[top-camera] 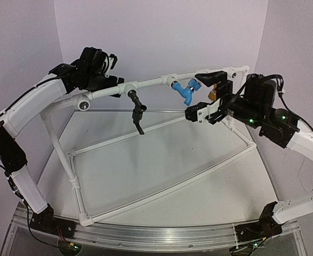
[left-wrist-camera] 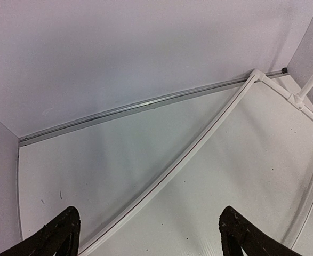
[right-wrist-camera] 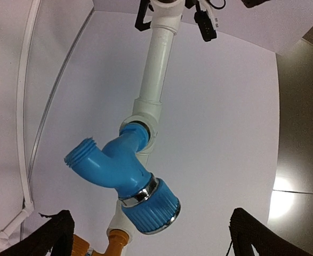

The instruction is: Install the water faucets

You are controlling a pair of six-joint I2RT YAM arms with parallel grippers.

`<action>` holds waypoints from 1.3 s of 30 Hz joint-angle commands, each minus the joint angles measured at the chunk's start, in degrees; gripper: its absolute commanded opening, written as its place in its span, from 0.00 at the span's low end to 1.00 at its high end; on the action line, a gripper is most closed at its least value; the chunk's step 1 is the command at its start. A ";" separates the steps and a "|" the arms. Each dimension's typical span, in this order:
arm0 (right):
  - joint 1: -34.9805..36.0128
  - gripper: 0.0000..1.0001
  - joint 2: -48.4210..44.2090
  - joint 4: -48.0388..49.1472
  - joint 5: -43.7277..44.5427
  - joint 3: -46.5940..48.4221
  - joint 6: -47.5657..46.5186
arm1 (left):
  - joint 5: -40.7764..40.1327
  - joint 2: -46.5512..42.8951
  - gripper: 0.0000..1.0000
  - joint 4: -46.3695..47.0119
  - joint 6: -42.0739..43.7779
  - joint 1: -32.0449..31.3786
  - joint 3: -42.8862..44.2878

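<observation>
The blue faucet (top-camera: 185, 90) is screwed into the top rail of the white pipe frame (top-camera: 151, 82). The black faucet (top-camera: 136, 109) hangs from the same rail to its left. The mustard-yellow faucet (top-camera: 213, 95) sits on the rail to the right, half hidden by my right gripper (top-camera: 204, 96). That gripper is open, its fingers apart just right of the blue faucet. In the right wrist view the blue faucet (right-wrist-camera: 124, 173) fills the middle ahead of the gripper (right-wrist-camera: 151, 215), and the yellow faucet (right-wrist-camera: 100, 246) shows at the bottom. My left gripper (top-camera: 104, 68) is open and empty by the rail's left end.
The frame's base rails (top-camera: 161, 192) lie on the white table and one crosses the left wrist view (left-wrist-camera: 199, 144). A white socket fitting (top-camera: 83, 104) faces forward at the rail's left end. An aluminium strip (top-camera: 161, 237) runs along the near table edge. Purple walls close the back and sides.
</observation>
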 commanded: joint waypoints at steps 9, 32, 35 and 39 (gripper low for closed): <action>1.44 0.89 8.14 17.51 4.46 -2.27 -4.75 | 0.90 -1.07 0.89 2.33 -0.80 -0.71 1.56; 2.18 0.44 11.77 7.57 12.82 3.79 46.66 | 1.29 -0.39 0.89 2.82 0.34 -0.68 1.92; 2.17 0.40 12.97 3.97 11.71 6.82 59.00 | 1.45 -0.38 0.89 2.76 0.22 -0.68 1.92; 2.11 0.34 13.49 -0.12 8.11 9.23 74.01 | 1.50 -0.57 0.89 2.63 0.06 -0.68 1.72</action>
